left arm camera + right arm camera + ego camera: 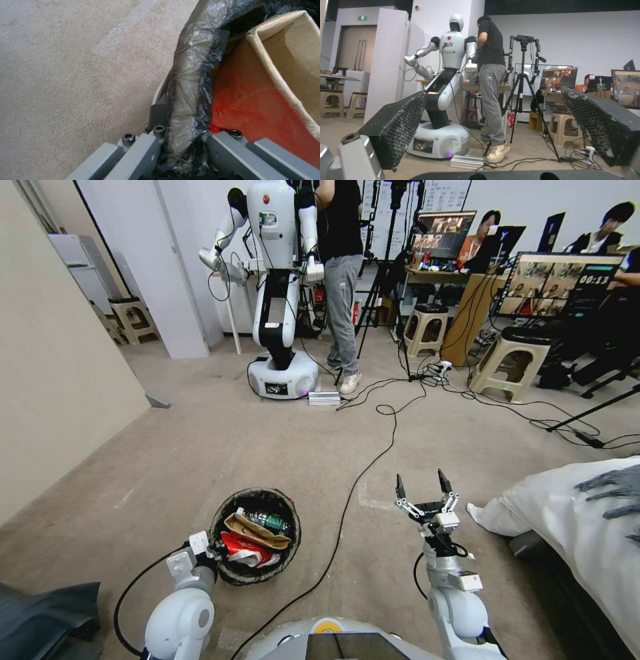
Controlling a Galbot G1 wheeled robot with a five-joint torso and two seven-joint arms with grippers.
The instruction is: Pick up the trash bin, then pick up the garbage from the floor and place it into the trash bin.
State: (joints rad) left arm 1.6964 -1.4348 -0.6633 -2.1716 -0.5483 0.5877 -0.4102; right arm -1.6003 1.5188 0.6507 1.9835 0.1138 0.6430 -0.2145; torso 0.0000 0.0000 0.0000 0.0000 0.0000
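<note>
The trash bin [225,510], round and lined with a dark bag, is close in front of me on my left. Garbage lies inside it: a brown paper bag [257,532], a small green bottle [268,521] and a red-and-white wrapper [241,551]. My left gripper [212,553] is shut on the bin's near rim. In the left wrist view the gripper [181,136] pinches the bag-covered rim [190,82], with the red wrapper [253,100] and the paper bag [293,57] just inside. My right gripper [421,488] hangs open and empty over the carpet to the right, its pads [396,125] wide apart.
A black cable [347,507] runs across the carpet between my arms. White bedding [580,513] lies at the right, dark cloth [47,613] at the lower left. Farther off are another robot [277,280], a standing person, a tripod [393,287], stools [510,360] and desks.
</note>
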